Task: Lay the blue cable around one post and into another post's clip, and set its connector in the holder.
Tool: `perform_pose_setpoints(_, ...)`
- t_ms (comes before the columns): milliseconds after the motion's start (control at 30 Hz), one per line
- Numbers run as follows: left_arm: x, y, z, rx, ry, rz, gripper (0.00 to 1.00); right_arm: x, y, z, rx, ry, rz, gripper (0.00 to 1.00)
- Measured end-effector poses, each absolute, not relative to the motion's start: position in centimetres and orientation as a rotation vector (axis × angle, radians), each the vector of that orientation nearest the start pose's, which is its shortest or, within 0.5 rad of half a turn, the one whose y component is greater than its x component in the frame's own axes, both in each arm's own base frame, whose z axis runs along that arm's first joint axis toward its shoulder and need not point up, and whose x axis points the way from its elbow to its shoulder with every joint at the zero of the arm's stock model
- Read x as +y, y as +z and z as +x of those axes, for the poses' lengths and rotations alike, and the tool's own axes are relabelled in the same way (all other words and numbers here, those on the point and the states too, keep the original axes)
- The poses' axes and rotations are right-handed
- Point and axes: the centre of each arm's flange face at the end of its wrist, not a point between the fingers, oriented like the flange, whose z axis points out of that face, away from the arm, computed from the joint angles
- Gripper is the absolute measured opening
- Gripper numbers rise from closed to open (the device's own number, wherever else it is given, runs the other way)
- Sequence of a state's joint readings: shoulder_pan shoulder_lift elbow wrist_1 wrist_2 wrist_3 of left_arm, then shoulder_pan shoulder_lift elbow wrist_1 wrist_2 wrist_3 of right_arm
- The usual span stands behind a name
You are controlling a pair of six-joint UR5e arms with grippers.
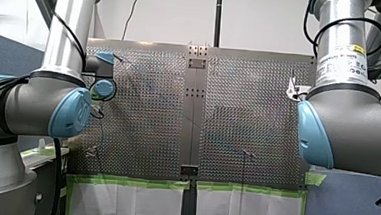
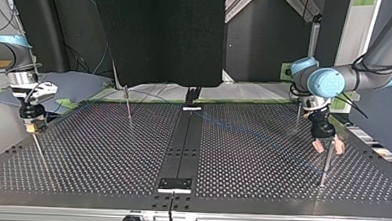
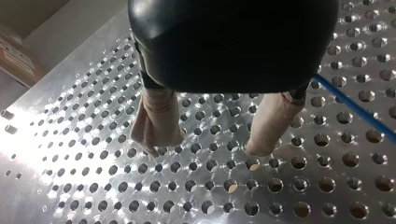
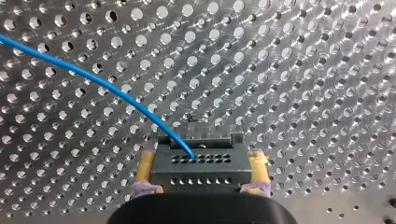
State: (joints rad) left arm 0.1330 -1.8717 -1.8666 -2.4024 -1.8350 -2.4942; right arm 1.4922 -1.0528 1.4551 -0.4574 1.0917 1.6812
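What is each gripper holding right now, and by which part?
My right gripper clamps the connector of the blue cable by its two opposite side faces. My left gripper is open and holds nothing.

In the front view I'm looking from behind and above the arms, over the perforated table. The top view is facing back at them from across it, low. The wrist views are peering close along my left gripper and my right gripper; both are catching the blue cable.
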Motion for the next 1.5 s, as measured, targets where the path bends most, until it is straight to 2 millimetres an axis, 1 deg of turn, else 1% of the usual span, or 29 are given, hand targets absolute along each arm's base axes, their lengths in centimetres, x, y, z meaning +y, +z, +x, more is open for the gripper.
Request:
perform_pose_setpoints(633,-3.24,26.29,56.90,1.129,-0.457,-0.907,1.00,-67.85,28.22,12.62,-1.032,1.596,1.425,0.01)
perform_pose_setpoints(1067,-3.22,26.33,56.91,1.128,-0.457,-0.907,1.00,-67.84,28.16,13.08,-1.014,1.622,1.439,0.01)
perform_pose_setpoints(1500,-3.23,26.32,56.92,1.129,-0.457,-0.907,1.00,-67.95,28.02,12.88,-1.017,1.626,1.436,0.01)
